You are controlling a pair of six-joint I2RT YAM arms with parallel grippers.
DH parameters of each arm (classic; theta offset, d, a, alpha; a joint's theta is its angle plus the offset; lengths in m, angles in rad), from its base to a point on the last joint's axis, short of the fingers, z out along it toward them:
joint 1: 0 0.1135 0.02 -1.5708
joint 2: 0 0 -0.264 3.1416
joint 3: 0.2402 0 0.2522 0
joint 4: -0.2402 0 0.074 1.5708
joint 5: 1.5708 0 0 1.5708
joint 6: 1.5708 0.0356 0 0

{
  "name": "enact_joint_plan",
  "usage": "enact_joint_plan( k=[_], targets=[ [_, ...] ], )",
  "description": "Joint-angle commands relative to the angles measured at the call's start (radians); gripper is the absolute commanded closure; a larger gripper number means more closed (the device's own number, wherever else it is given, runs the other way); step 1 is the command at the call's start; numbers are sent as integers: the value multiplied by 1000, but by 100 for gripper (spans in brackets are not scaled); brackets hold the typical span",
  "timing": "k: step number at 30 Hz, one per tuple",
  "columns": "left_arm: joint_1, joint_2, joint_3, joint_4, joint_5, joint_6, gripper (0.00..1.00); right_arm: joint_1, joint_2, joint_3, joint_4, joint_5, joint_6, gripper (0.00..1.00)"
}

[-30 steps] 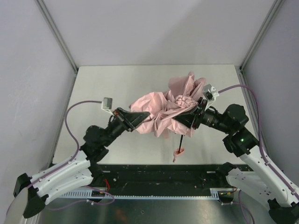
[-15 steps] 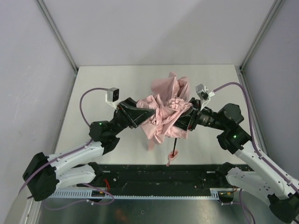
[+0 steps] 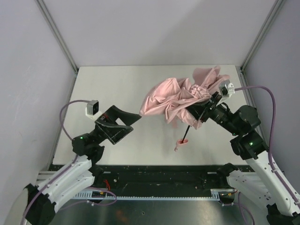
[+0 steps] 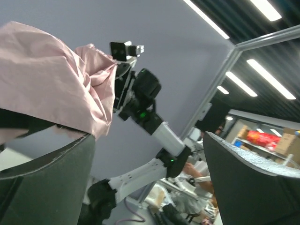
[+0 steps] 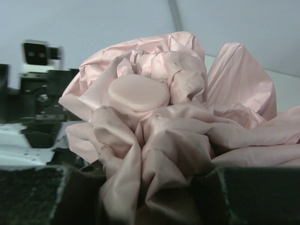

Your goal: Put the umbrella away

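pale walls (image 3: 154,33) close in a white tabletop (image 3: 108,89) that carries nothing but the work itself. the umbrella (image 3: 171,96) is up in the air over the right half of the tabletop, nearer the far right corner. its pink canopy (image 3: 159,98) is bunched and loose, with one flap reaching left. the black shaft (image 3: 185,132) slants down to the handle (image 3: 180,142), which is low over the near edge. i cannot tell if the handle touches the surface.

the right gripper (image 3: 200,112) is clamped on the crumpled canopy near the top, and its wrist view shows folds squeezed between both fingers. whether the shaft is inside that pinch is hidden. the left gripper (image 3: 134,122) stands wide apart with nothing between the jaws. the flap's tip is just beside its upper finger.

risks, as i judge them:
- the whole umbrella hangs from one pinch on thin fabric. a quick swing could let the cloth slide and the umbrella drop.
- the canopy is not gathered. a left grab at the flap may catch a single layer and pull it out further instead of wrapping it.
- lowering with the handle this low could jam it on the tabletop and lever the shaft sideways.
- the arms are close, so a deep left reach could hit the right fingers.
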Motion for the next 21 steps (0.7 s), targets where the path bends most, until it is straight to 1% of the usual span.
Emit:
enact_joint_plan(
  k=[1,2,3,5,6,7,8,9,12,14,17,21],
  targets=[
    [107,-130,54,-369,106,117,1,-6,2,109,-116,186,-125,100],
    [118,-154,91,-518,88,183,3,-7,14,124,-136,211,-133,100],
    [123,-171,134,-631,77,247,8,-7,28,139,-158,245,-137,100],
    [122,-185,205,-756,71,338,16,-8,62,168,-197,323,-135,100],
    [114,-188,235,-790,63,372,17,-7,81,180,-216,356,-124,100],
    [92,-190,259,-814,41,405,13,-8,104,192,-235,376,-109,100],
    [53,-188,285,-839,6,442,7,-7,125,204,-251,385,-92,100],
    [5,-181,313,-870,-52,487,4,-7,143,211,-260,385,-63,100],
    [-161,-114,424,-983,-220,642,1,-5,177,221,-265,355,4,100],
    [-238,-41,491,-1042,-296,727,1,-4,188,226,-264,327,40,100],
    [-280,94,564,-1107,-353,785,1,-1,196,241,-269,286,79,100],
    [-295,245,659,-1158,-351,814,1,9,188,252,-268,234,109,100]
  ],
)
